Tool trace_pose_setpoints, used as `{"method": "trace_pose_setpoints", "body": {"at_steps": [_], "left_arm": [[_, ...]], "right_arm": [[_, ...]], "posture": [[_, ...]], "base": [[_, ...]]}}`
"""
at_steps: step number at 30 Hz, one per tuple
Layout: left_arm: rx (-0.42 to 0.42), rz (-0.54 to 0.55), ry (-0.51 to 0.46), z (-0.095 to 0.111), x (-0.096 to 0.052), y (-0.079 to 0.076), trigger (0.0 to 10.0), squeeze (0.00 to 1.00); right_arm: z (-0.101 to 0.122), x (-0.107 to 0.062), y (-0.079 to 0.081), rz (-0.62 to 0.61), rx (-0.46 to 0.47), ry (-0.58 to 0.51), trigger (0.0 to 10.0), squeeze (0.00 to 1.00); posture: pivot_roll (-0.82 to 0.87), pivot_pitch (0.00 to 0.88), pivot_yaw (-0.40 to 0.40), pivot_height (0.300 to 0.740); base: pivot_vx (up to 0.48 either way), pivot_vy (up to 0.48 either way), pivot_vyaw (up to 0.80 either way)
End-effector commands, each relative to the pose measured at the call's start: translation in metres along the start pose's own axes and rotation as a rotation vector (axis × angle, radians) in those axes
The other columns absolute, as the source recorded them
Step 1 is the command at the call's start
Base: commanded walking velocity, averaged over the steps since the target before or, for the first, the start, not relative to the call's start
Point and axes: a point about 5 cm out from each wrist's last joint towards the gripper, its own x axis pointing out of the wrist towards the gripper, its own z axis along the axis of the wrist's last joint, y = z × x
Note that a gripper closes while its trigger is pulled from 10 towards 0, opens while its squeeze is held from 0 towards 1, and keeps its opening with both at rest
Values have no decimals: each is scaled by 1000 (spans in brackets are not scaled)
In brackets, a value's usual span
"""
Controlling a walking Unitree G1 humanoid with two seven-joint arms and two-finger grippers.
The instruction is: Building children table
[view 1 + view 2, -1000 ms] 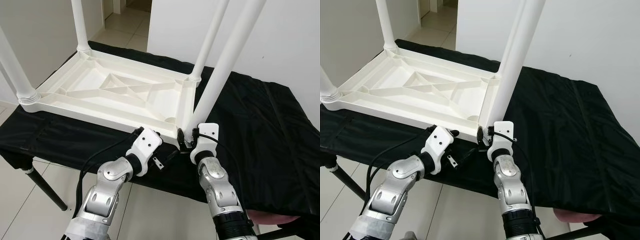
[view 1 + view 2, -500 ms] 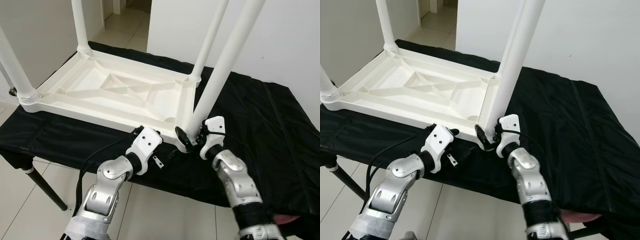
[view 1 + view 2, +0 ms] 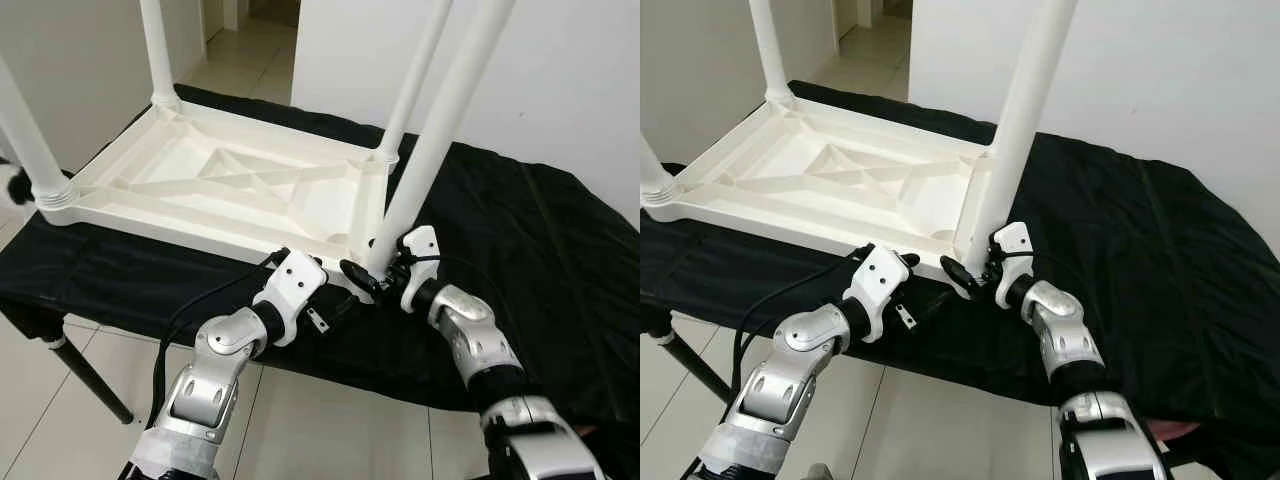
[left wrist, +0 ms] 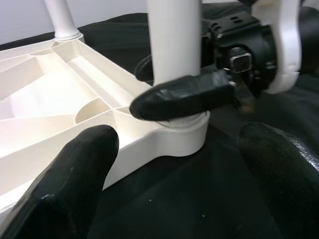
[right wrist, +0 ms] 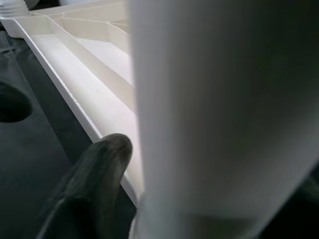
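Since a second ago the right arm has swung out to the lower right, its right gripper (image 3: 368,272) staying clamped on the near leg (image 3: 432,150) at the socket. Centre of the left eye view, the upturned table (image 3: 215,185) lies on a black cloth (image 3: 520,250); that leg rises steeply toward the top edge. At the left wrist view's centre, the leg stands just ahead of the left gripper (image 4: 174,164), fingers spread apart, empty. Across the right wrist view's right half runs the leg, one finger (image 5: 92,186) beside it. No writing is readable.

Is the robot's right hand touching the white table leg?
Touching. In the left wrist view, a black finger of the right gripper lies flat against the table leg just above its socket.
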Motion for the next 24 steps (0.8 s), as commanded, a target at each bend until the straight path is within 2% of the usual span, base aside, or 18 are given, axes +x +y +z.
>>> {"method": "trace_pose_setpoints", "body": {"at_steps": [1,12,13,16,17,18,20,24], "left_arm": [[2,49,14,-2,0,-1,10000,0],[-7,36,35,-6,-3,-5,10000,0],[-8,36,37,-6,-3,-5,10000,0],[-8,36,40,-7,-3,-6,10000,0],[-9,36,41,-7,-3,-6,10000,0],[-9,36,41,-7,-3,-6,10000,0],[-14,39,44,-8,-2,-6,10000,0],[-27,45,42,-8,-2,-6,10000,0]], "right_arm": [[-10,2,3,29,1,58,0,0],[-14,0,1,60,8,64,0,0],[-15,0,1,59,6,65,2745,0],[-16,-1,1,52,5,65,2745,0],[-18,-1,2,42,9,61,10000,0],[-18,-1,2,42,9,61,10000,0],[-22,-1,2,-70,0,61,10000,0],[-23,-1,2,-152,9,65,10000,0]], "posture": [[51,0,-94,740],[67,0,-105,740],[67,0,-105,740],[60,0,-109,740],[60,0,-109,740],[60,0,-109,740],[48,0,-114,740],[45,0,-114,740]], "base": [[0,0,0],[0,0,0],[0,0,0],[0,0,0],[0,0,0],[0,0,0],[0,0,0],[0,0,0]]}}
